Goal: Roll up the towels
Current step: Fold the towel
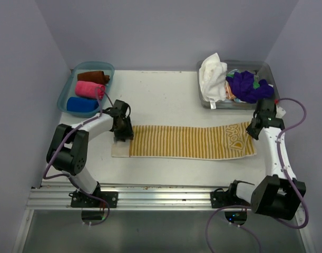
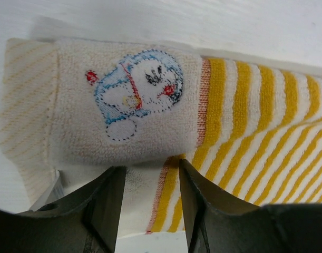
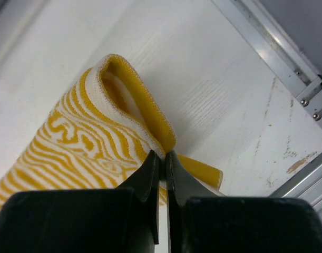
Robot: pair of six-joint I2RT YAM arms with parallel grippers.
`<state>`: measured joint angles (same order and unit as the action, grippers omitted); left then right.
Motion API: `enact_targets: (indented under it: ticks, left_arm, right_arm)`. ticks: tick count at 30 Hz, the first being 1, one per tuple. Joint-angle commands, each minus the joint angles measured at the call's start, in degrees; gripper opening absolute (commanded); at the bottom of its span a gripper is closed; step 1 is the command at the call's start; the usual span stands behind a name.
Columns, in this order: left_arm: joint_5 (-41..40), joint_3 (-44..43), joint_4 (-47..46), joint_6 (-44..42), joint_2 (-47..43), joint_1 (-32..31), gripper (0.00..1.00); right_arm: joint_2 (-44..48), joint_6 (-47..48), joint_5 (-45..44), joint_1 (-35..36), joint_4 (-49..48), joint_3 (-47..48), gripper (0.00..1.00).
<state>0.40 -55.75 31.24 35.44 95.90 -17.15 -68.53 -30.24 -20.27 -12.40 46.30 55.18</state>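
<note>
Closest to us, in the right wrist view, the right gripper (image 3: 162, 156) has its dark fingers pressed together on the hem of the striped towel (image 3: 92, 137). The pinch raises that mustard-and-white end in a loop off the white table (image 3: 203, 79), and the cloth right at the pinch is hidden behind the fingers. At the left wrist, the left gripper (image 2: 149, 169) stands with its fingers spread. The towel's other end lies between and ahead of them, folded over to show a cream patch with a stitched cartoon figure (image 2: 137, 87). We cannot tell whether the fingers press on the cloth. From above, the towel lies stretched left to right across the table's middle. Each arm is bent at the elbow and reaches down to its own end, and the left one covers part of the fold. At far left, a blue bin (image 1: 66, 89) holds a brown roll (image 1: 92, 77), a pink roll (image 1: 89, 89) and a blue roll (image 1: 81, 104). At far right, a clear bin (image 1: 269, 71) holds a heaped white towel (image 1: 212, 74) and a purple towel (image 1: 247, 87). What lies beneath them is too buried to make out.
</note>
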Motion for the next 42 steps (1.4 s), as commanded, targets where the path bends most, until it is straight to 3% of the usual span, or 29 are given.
enact_targets:
  ticks: [1, 7, 14, 22, 32, 42]
  left_arm:
    - [4.3, 0.0, -2.6, 3.4, 3.5, -5.2, 0.48]
    - [4.3, -2.3, -0.1, 2.3, 1.5, -5.6, 0.49]
    - [5.1, -6.4, 4.5, -0.9, -4.6, -3.5, 0.51]
    - [6.9, -1.6, 5.1, -4.1, -8.4, 7.6, 0.51]
    - [6.1, 3.5, 1.0, -2.7, -3.8, 9.5, 0.49]
    - [6.7, 4.9, -0.9, -2.9, -1.7, 9.6, 0.49]
  right_arm:
    - [3.0, 1.0, -3.7, -0.2, 4.6, 7.5, 0.0]
    - [4.1, 3.0, 2.8, 2.8, 6.8, 15.6, 0.0]
    - [-0.4, -1.5, -4.2, 24.5, 11.0, 25.0, 0.0]
    - [-6.8, -5.2, -5.3, 39.4, 10.2, 32.4, 0.0]
    - [-23.4, -7.6, -6.6, 60.5, 7.5, 44.5, 0.0]
    - [-44.8, -7.5, -1.8, 69.1, 7.1, 62.7, 0.0]
